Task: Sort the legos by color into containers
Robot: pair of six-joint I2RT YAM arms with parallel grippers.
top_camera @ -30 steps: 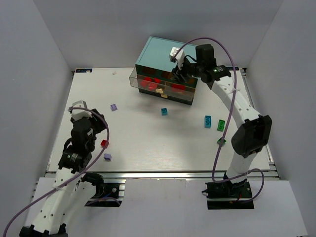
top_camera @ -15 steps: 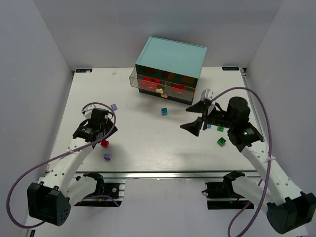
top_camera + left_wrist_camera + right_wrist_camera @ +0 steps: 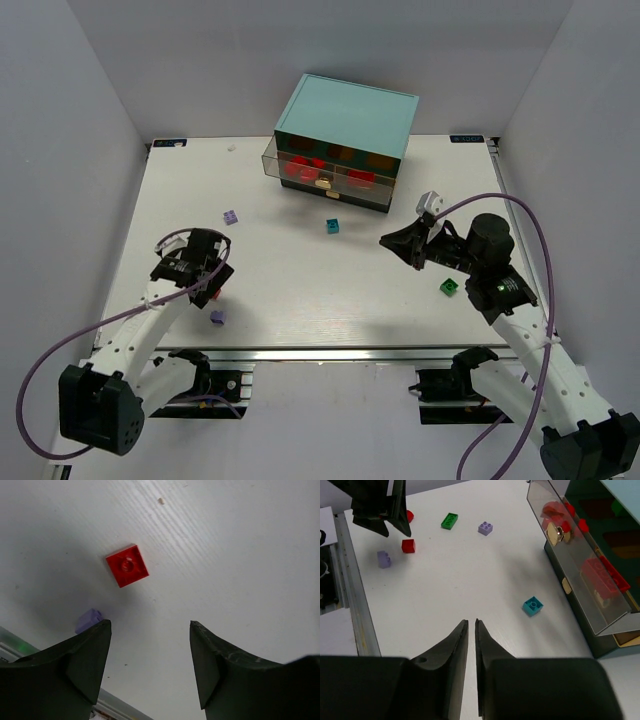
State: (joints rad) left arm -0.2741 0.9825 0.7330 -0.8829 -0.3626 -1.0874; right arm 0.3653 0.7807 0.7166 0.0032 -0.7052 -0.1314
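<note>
Left wrist view: the left gripper [image 3: 149, 625] hangs over the white table [image 3: 240, 555] with its dark fingers spread wide and nothing between them. A red lego [image 3: 127, 565] lies flat just beyond the gap. A lavender lego [image 3: 89, 620] peeks out beside the left finger, close to the table's near edge.

In the right wrist view the right gripper [image 3: 471, 622] has its fingers drawn almost together, only a thin slit between them, and they grip nothing. A teal lego [image 3: 533, 605] sits ahead and to the right of the tips. Further off lie a lavender two-by-two lego [image 3: 486, 528] and a green lego [image 3: 449, 520].

To the right stands the light-teal cabinet [image 3: 345, 110]. One clear-sided drawer [image 3: 580, 555] is pulled out toward the table, its tan handle [image 3: 555, 532] facing forward. Several red bricks [image 3: 600, 572] lie inside it, and no brick of another color shows through the clear wall.

From the top external camera, another green lego [image 3: 449, 287] rests just beside the right arm. Small blue stickers [image 3: 168, 143] mark the table's far corners, and their print is too small to read.
</note>
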